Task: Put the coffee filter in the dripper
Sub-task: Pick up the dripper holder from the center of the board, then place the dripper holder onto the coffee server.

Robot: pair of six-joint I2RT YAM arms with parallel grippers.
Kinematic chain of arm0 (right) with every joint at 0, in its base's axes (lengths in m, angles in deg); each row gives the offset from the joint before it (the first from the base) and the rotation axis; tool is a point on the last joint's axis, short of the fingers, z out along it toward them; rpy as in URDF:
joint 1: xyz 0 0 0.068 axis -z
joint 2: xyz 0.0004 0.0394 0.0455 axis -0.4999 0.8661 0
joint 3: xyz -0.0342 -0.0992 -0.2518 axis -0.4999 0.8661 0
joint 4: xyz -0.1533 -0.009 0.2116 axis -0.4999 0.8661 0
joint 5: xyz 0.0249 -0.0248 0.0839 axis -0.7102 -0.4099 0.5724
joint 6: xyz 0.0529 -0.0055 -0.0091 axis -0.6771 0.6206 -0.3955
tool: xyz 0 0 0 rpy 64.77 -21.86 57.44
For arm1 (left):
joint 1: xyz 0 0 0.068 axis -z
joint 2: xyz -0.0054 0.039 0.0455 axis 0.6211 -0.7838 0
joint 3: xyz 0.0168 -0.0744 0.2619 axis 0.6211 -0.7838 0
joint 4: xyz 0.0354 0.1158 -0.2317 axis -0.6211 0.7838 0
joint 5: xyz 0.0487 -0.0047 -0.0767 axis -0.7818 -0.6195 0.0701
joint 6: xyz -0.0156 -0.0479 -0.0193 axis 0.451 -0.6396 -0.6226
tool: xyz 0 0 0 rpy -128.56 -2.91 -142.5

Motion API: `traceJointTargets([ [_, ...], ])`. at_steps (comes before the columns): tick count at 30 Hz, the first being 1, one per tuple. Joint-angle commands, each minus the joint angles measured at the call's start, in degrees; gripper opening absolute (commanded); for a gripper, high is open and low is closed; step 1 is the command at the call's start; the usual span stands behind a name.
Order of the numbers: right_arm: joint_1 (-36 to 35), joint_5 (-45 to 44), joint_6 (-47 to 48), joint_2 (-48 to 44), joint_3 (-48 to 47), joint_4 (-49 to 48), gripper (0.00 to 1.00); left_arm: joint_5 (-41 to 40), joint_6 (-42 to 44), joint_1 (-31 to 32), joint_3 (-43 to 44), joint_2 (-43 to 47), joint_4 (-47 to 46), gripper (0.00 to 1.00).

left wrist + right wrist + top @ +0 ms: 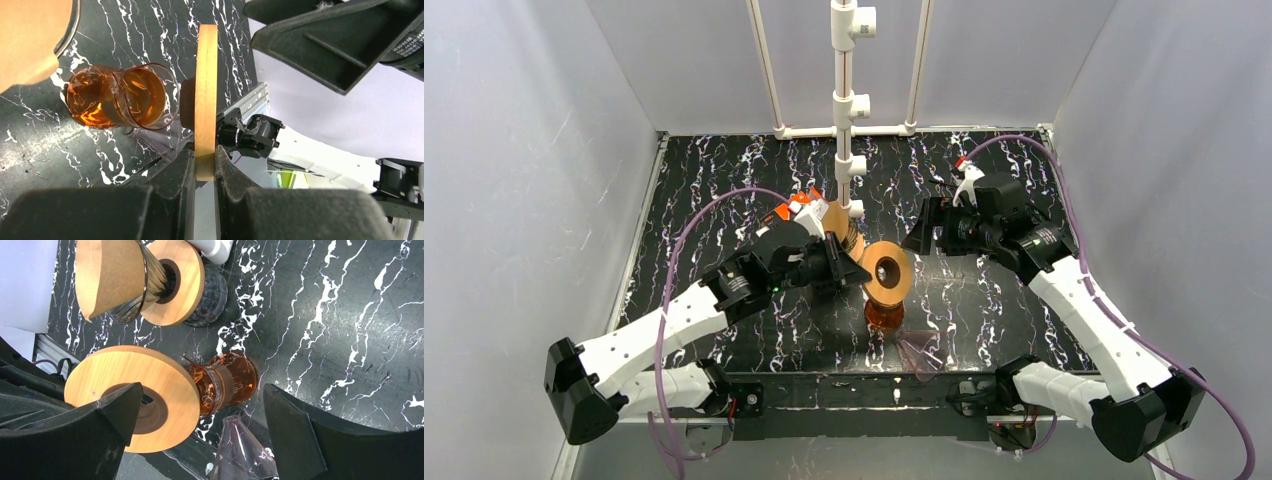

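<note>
Left gripper (pixel 205 161) pinches the wooden collar (pixel 206 75) of the amber dripper (pixel 235 380) (collar held tilted); right gripper (pixel 202 392) gapes wide, empty

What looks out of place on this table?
The amber dripper's wooden ring is tipped sideways instead of lying flat. It stands on edge, pinched by the left fingers, so a filter could hardly sit in it.
</note>
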Motion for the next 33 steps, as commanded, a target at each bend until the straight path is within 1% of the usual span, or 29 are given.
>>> traceJointTargets([
  [1, 0.1, -1.0, -0.5, -2.2, 0.2, -2.8, 0.98, 2.8, -0.4, 0.2, -1.8, 4.9, 1.4, 0.00],
  [8, 0.1, 0.4, -0.7, -2.5, 1.2, -3.3, 0.98, 7.2, -1.7, 0.1, -6.0, 8.0, 2.1, 0.00],
  [10, 0.2, 0.9, -1.0, -2.6, 1.7, -3.4, 0.98, 8.5, -2.9, 0.2, -7.4, 8.0, 0.5, 0.00],
  [15, 0.5, 2.2, -2.3, -3.2, 3.7, -4.2, 0.98, 12.8, -5.9, 0.2, -11.0, 5.5, -7.3, 0.00],
  [19, 1.0, 3.6, -3.3, -3.3, 4.8, -4.4, 0.98, 12.9, -7.5, 0.2, -12.4, 4.3, -11.9, 0.00],
  [28, 1.5, 4.3, -3.8, -3.5, 5.7, -4.8, 0.98, 8.6, -7.2, 0.2, -12.6, 5.2, -13.0, 0.00],
  [33, 1.6, 5.7, -4.5, -2.9, 5.9, -5.8, 0.98, 6.6, -8.6, 0.2, -12.9, 4.1, -14.4, 0.00],
])
